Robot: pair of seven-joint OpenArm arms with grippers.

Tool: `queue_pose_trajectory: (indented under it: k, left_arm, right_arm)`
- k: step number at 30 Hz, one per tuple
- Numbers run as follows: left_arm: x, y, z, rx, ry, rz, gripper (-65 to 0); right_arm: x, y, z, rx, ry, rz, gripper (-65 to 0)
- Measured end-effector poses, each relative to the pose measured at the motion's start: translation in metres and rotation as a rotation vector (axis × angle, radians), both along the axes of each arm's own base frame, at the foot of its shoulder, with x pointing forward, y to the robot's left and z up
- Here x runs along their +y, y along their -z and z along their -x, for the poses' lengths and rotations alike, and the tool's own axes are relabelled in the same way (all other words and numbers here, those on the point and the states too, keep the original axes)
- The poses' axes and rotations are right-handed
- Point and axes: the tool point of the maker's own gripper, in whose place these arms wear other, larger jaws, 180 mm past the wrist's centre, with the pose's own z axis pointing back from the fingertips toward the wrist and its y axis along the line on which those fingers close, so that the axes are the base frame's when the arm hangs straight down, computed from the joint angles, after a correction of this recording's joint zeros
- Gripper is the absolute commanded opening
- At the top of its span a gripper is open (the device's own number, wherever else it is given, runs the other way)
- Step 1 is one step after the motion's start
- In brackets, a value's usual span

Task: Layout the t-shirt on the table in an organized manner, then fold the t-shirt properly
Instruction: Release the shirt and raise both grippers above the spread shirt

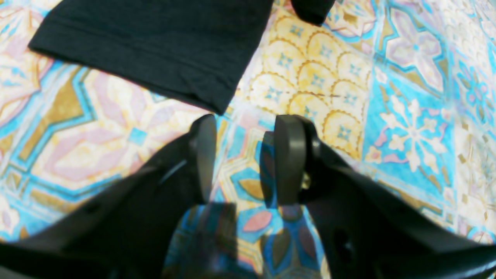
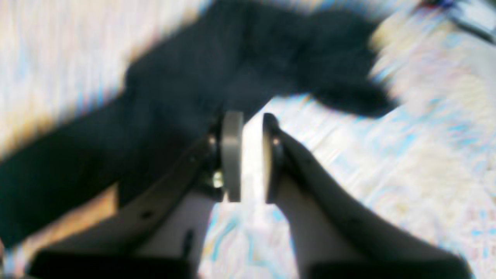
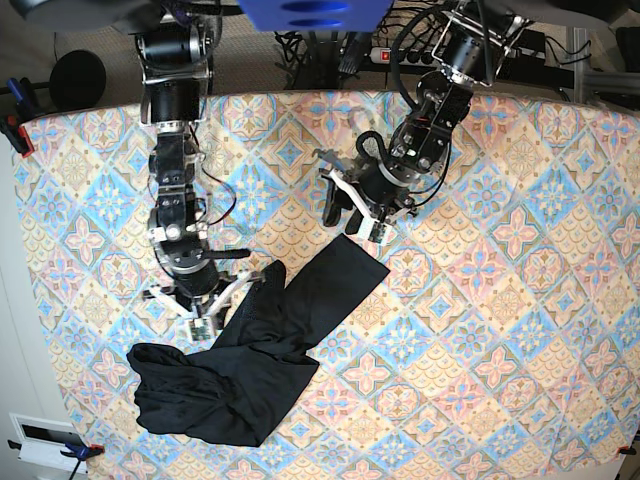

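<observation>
base view: we see the t-shirt [image 3: 255, 360] lying diagonally, sleeve toward the gaping, empty left gripper [image 3: 357, 215]; right gripper [image 3: 205, 318] narrow.

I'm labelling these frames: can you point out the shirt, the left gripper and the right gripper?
shirt [image 3: 250, 370]: base view, on the bunched body.
left gripper [image 1: 245, 159]: left wrist view, the gap midway between its fingertips.
right gripper [image 2: 252, 157]: right wrist view, the narrow gap midway between its fingertips.

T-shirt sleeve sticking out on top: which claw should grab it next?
Probably the left claw. It hovers open beside the t-shirt's outstretched sleeve end. The right claw sits lower, by the bunched part.
</observation>
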Motion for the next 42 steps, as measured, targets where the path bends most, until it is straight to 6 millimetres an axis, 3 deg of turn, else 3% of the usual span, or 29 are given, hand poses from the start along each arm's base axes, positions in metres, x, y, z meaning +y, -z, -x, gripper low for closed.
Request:
queue_pose_trajectory:
  k: [4,6,10,13,14,16,17,20,22,23,25,29,31,35,38,40,42]
  left_arm:
    - [-0.001,-0.001,-0.001,-0.002,0.003,-0.001,-41.0]
    - [-0.001,-0.001,-0.001,-0.002,0.003,-0.001,-41.0]
    - [-0.005,-0.007,0.000,-0.010,0.006,0.009,-44.1]
    - [-0.015,-0.017,0.008,0.026,0.051,-0.004,-57.8]
    - [-0.018,-0.022,0.013,0.030,0.065,-0.006,-64.6]
    - [-0.023,-0.037,0.013,0.029,0.105,-0.016,-65.0]
    - [-0.027,-0.056,0.002,-0.018,0.113,-0.008,-64.7]
    - [-0.049,-0.137,-0.041,-0.241,0.111,0.091,-65.0]
    - [-0.056,-0.156,-0.059,-0.289,0.102,0.107,-65.0]
    - [-0.054,-0.150,-0.067,-0.270,0.085,0.099,-65.0]
    - [-0.045,-0.115,-0.076,-0.162,0.049,0.036,-65.0]
    - [-0.014,-0.056,-0.095,-0.010,-0.039,-0.082,-65.0]
    - [-0.001,-0.039,-0.102,0.018,-0.086,-0.109,-65.0]
    - [0.013,-0.033,-0.109,-0.019,-0.144,-0.135,-65.0]
    - [0.011,-0.042,-0.119,-0.078,-0.153,-0.173,-65.0]
    - [0.005,-0.051,-0.129,-0.129,-0.155,-0.206,-65.0]
    - [0.004,-0.043,-0.129,-0.131,-0.134,-0.253,-65.0]
  right_arm:
    - [0.051,-0.017,-0.003,-0.044,-0.131,0.003,-65.0]
    - [0.067,-0.009,0.003,-0.020,-0.179,0.017,-65.0]
    - [0.078,0.003,0.012,0.013,-0.221,0.046,-65.0]
    - [0.075,-0.003,0.008,-0.007,-0.213,0.042,-65.0]
    - [0.065,-0.005,0.005,-0.012,-0.191,0.034,-65.0]
    - [0.034,-0.011,-0.001,-0.023,-0.109,0.027,-65.0]
    - [0.012,-0.016,-0.003,-0.035,-0.050,0.025,-65.0]
    - [-0.065,-0.040,-0.006,-0.093,0.137,0.034,-65.0]
    - [-0.097,-0.060,-0.003,-0.148,0.215,0.042,-65.0]
    - [-0.105,-0.067,-0.002,-0.167,0.230,0.042,-65.0]
    - [-0.114,-0.073,0.004,-0.189,0.244,0.057,-65.0]
    - [-0.119,-0.052,0.025,-0.124,0.227,0.094,-65.0]
    - [-0.122,-0.057,0.029,-0.141,0.230,0.104,-65.0]
    - [-0.119,-0.065,0.035,-0.172,0.219,0.113,-65.0]
    - [-0.118,-0.057,0.040,-0.145,0.220,0.112,-65.0]
    - [-0.116,-0.069,0.036,-0.209,0.208,0.109,-65.0]
    - [-0.115,-0.073,0.035,-0.228,0.203,0.107,-65.0]
